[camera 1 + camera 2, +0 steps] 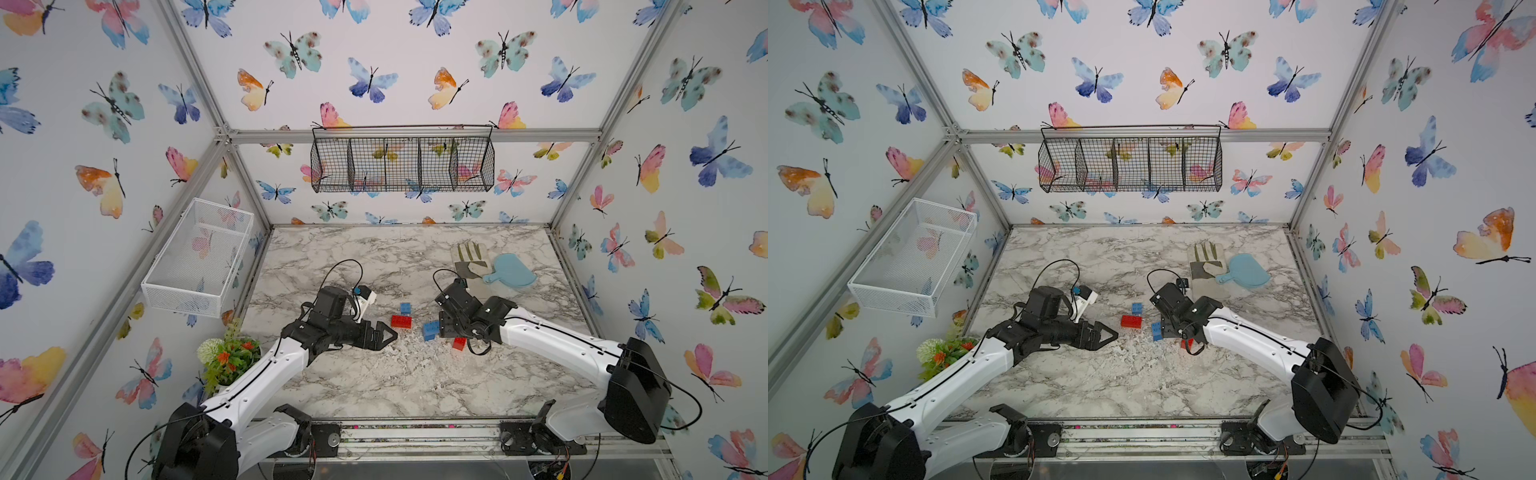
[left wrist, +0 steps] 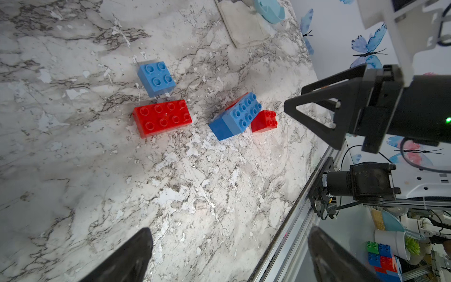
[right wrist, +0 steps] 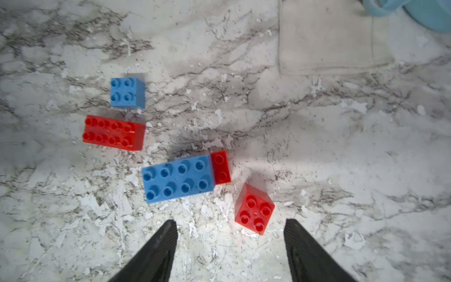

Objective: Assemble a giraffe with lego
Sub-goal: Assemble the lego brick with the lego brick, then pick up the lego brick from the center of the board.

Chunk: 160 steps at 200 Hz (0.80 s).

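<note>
Both pairs of jaws stand wide and hold nothing. We see the right gripper (image 3: 230, 221) close to the small red brick (image 3: 253, 208) and the left gripper (image 2: 230, 229) off to one side. Beside that brick, the long blue brick (image 3: 178, 178) overlaps a second red brick (image 3: 220, 167). The long red brick (image 3: 112, 133) and small blue brick (image 3: 127, 92) lie apart, mid-table. Bare marble table (image 1: 415, 374) runs to the front rail (image 1: 415, 432). The glove (image 1: 469, 259) and paddle (image 1: 511, 272) lie toward the far right edge.
</note>
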Each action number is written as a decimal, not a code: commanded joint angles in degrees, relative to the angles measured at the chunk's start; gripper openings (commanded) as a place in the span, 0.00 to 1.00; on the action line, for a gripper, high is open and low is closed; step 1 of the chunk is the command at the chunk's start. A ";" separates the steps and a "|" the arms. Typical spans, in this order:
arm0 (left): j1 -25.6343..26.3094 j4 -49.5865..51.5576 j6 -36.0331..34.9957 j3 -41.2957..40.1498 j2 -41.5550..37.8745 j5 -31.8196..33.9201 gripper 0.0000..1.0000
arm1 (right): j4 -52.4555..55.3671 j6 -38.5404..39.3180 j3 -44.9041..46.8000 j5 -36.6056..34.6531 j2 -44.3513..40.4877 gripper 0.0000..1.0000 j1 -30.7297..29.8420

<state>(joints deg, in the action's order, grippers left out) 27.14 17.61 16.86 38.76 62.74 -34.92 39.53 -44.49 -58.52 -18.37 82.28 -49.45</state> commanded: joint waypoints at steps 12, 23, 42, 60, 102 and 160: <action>0.51 0.15 -1.00 -0.25 -1.37 -0.24 0.99 | -1.74 -6.91 5.93 -1.01 -2.53 0.73 0.19; 0.48 -0.07 -0.92 -0.29 -1.48 -0.08 0.98 | -3.22 -7.96 7.51 -0.44 -2.74 0.73 0.23; 0.53 -0.07 -0.93 -0.33 -1.55 0.26 0.98 | -5.92 -8.50 9.42 0.66 -2.25 0.72 0.23; 0.53 -0.03 -0.94 -0.35 -1.40 0.29 0.98 | -7.45 -8.94 9.96 1.14 -1.06 0.71 0.23; 0.57 -0.02 -0.87 -0.35 -1.48 0.75 0.98 | -9.78 -9.30 10.53 0.54 1.57 0.69 0.41; 0.67 0.06 -0.87 -0.29 -1.39 1.14 0.98 | -10.83 -9.38 11.49 -0.23 4.37 0.66 1.02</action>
<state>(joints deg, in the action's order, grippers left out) 27.51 17.56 16.78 38.76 62.04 -34.39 29.10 -53.01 -48.12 -17.63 85.97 -48.90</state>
